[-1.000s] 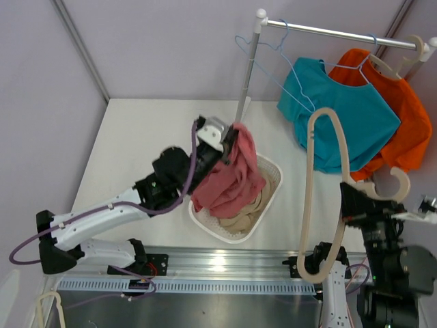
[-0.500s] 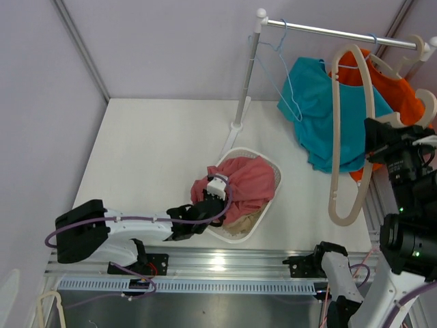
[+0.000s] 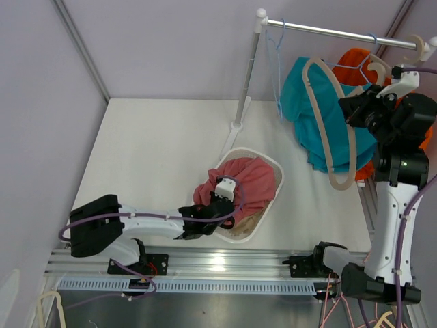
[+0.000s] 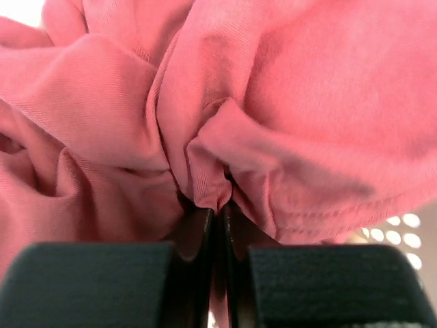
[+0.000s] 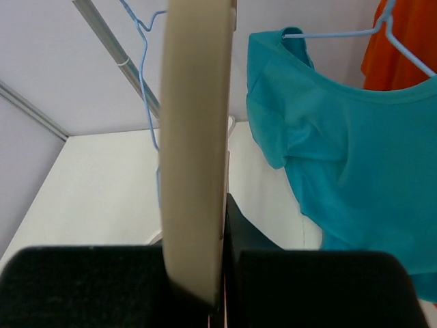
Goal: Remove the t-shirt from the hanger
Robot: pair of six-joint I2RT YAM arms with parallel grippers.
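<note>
The pink t-shirt [image 3: 250, 181] lies bunched in the white basket [image 3: 276, 164] near the table's front. My left gripper [image 3: 222, 205] is low at the basket's near-left side, shut on a fold of the pink t-shirt [image 4: 212, 188]. My right gripper [image 3: 360, 111] is raised at the right, near the rail, shut on the bare cream hanger [image 3: 334, 130]. In the right wrist view the hanger [image 5: 194, 137] rises straight up from between the jaws.
A metal rail [image 3: 341, 32] on a white pole [image 3: 247, 82] carries a teal t-shirt [image 3: 311, 109] on a blue wire hanger, an orange t-shirt [image 3: 355, 58] behind it, and an empty blue wire hanger [image 3: 278, 48]. Beige cloth lies under the pink shirt in the basket.
My left gripper lowered the pink t-shirt into the basket and stays low on it. My right arm carried the cream hanger from the front right back toward the rail.
</note>
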